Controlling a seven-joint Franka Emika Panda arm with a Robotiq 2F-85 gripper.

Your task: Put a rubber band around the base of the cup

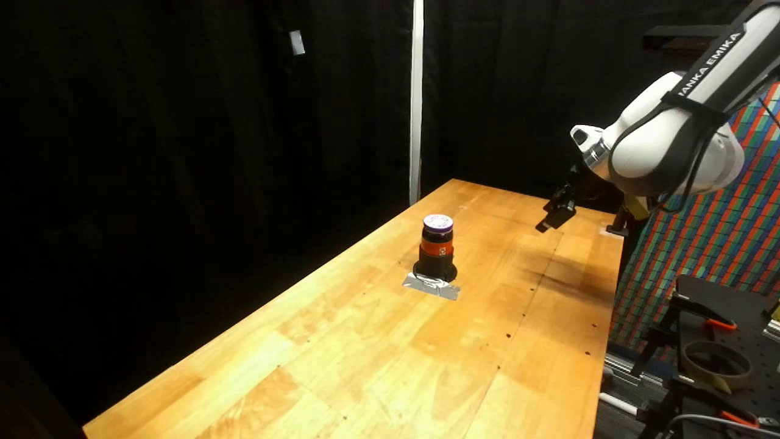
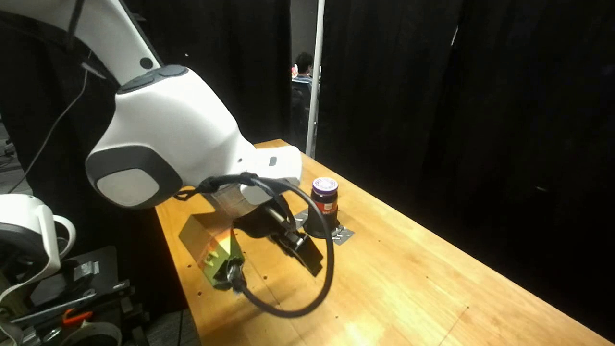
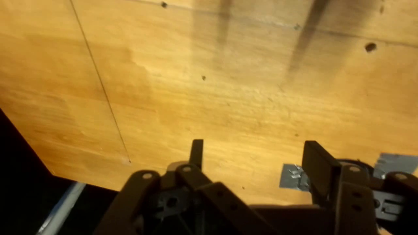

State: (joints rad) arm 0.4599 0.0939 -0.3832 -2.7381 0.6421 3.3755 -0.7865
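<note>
The cup (image 1: 437,248) stands upright on the wooden table in both exterior views (image 2: 327,207). It is dark, with a red-orange middle and a purple-white top, and sits in a black base. A thin dark loop shows at the base's side; I cannot tell if it is a rubber band. No other rubber band can be made out. My gripper (image 1: 551,221) is above the table, apart from the cup. In the wrist view the gripper (image 3: 254,141) is open with nothing between its fingers. Its right finger hides most of the cup's place there.
Grey tape (image 1: 448,292) lies on the table (image 1: 390,366) at the cup's base; it also shows in the wrist view (image 3: 290,176). A black cable (image 2: 314,300) loops from the wrist. A side cart (image 1: 701,292) holds a tape roll (image 1: 716,364). Black curtains and a white pole (image 1: 416,103) stand behind.
</note>
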